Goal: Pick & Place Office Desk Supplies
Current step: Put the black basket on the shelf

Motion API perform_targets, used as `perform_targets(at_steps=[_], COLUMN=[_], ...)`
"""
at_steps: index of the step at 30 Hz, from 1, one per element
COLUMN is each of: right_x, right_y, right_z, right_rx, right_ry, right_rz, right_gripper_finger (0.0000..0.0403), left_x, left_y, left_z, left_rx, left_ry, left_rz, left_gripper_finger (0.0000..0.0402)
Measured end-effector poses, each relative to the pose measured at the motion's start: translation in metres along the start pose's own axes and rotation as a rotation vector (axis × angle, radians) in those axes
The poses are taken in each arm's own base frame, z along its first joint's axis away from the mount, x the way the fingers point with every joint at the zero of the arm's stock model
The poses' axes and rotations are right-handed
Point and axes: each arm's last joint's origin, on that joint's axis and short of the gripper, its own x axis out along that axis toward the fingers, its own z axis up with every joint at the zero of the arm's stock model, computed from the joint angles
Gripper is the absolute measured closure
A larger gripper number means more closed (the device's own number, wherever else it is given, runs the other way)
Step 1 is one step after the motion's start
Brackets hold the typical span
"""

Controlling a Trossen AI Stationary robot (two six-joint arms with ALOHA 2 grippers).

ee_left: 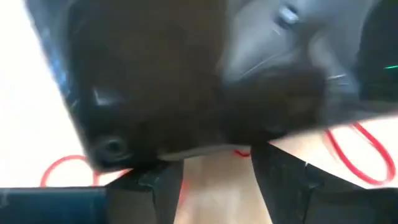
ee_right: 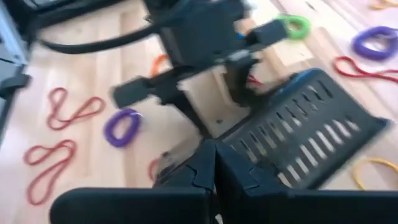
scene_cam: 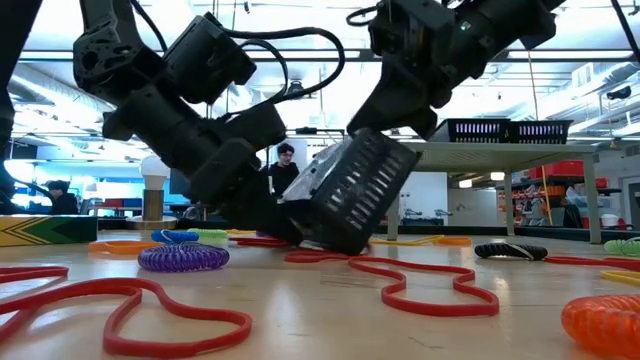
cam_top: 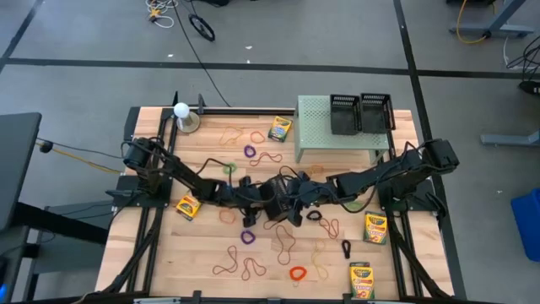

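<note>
My two arms meet at the table's middle over a tilted black perforated basket (cam_top: 283, 209) (scene_cam: 355, 195) (ee_right: 311, 124). My right gripper (ee_right: 214, 171) is shut on the basket's rim. My left gripper (ee_left: 217, 174) stands open close against the basket, with bare wood and a red rubber band (ee_left: 354, 152) between and beyond its fingers. The office desk supplies lie scattered around: crayon boxes (cam_top: 279, 128) (cam_top: 187, 206) (cam_top: 375, 228) (cam_top: 361, 279), purple rings (cam_top: 250, 151) (cam_top: 247, 237), a green ring (cam_top: 229, 168), an orange ring (cam_top: 297, 273), black rings (cam_top: 314, 215), and several rubber-band loops (cam_top: 240, 268).
A pale green perforated stand (cam_top: 316, 131) at the back right carries two more black baskets (cam_top: 342, 114) (cam_top: 375, 112). A white ball on a round base (cam_top: 182, 114) stands at the back left. People sit in the room beyond the table.
</note>
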Motion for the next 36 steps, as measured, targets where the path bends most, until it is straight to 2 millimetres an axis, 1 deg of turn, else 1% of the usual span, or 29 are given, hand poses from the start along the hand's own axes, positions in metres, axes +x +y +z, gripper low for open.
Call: perform_targets(at_steps=[4,7,11,15,17,20,25,28,32,36], right_x=[0.0,0.0,0.003,0.011,0.01,-0.003,-0.031,-0.04,-0.042,-0.043], right_y=[0.003,0.004,0.004,0.0,-0.002,0.001,0.002,0.006,0.013,0.009], right_z=[0.002,0.003,0.002,-0.003,-0.006,-0.004,-0.012,-0.02,-0.031,-0.037], right_rx=[-0.011,-0.01,-0.01,-0.016,-0.017,-0.006,0.014,0.002,0.002,0.04], right_ry=[-0.023,-0.024,-0.032,0.002,0.04,0.045,0.128,0.179,0.236,0.28], right_rz=[0.046,0.051,0.052,0.042,0.024,-0.005,-0.145,-0.182,-0.189,-0.248], right_gripper_finger=[0.0391,0.0391,0.0391,0.0391,0.0391,0.0391,0.0386,0.0359,0.0296,0.0236], left_x=[0.0,0.0,0.0,0.0,0.0,0.0,0.0,0.002,0.002,-0.002], left_y=[0.0,0.0,-0.001,0.0,0.001,-0.001,0.003,0.01,0.028,0.047], left_z=[0.002,0.004,0.005,0.002,-0.001,-0.002,-0.001,0.001,0.01,0.018], left_rx=[-0.031,-0.034,-0.035,-0.014,-0.002,0.029,0.069,0.076,0.055,0.043], left_ry=[-0.022,-0.044,-0.055,-0.018,0.005,0.013,0.009,0.013,0.013,0.034], left_rz=[0.021,0.008,0.006,0.02,0.028,0.022,0.04,0.048,0.021,-0.008], left_gripper_finger=[0.0224,0.0219,0.0195,0.0164,0.0153,0.0149,0.0165,0.0175,0.0178,0.0175])
